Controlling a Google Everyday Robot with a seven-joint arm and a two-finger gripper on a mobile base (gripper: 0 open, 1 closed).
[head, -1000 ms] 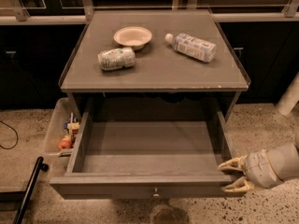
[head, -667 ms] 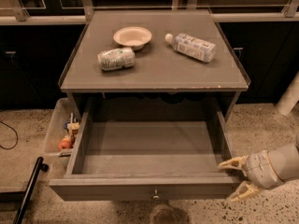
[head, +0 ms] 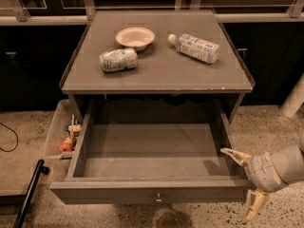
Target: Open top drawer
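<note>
Speckled floor [head: 266,122], dark cabinets behind. Grey stand [head: 156,75] mid-frame, its top holding a bowl [head: 135,36], a can [head: 118,60] on its side and a plastic bottle [head: 194,47] lying down, cap toward the bowl; the can is right up against the bowl, the bottle apart.

Top drawer [head: 147,148] is pulled well out toward the camera, and its inside looks bare. Back wall of the drawer sits in shadow under the stand's top, so detail there is hard to read. Small round knob [head: 158,197] on the drawer front, near the bottom of frame. Anything below this drawer is hidden by its front. There's a blurry rounded shape [head: 164,218] under the knob, cut off by the frame edge; can't identify it.

Gripper [head: 236,184] is at lower right, just beside the drawer's right front corner, fingers spread, holding nothing. Upper finger [head: 233,155] points over the right side wall; can't tell if it touches. Arm is cut off at the right edge.

Left of the drawer: a side bin [head: 54,127] with small colourful items, too small to name. Black pole [head: 28,194] at lower left, partly out of frame.
</note>
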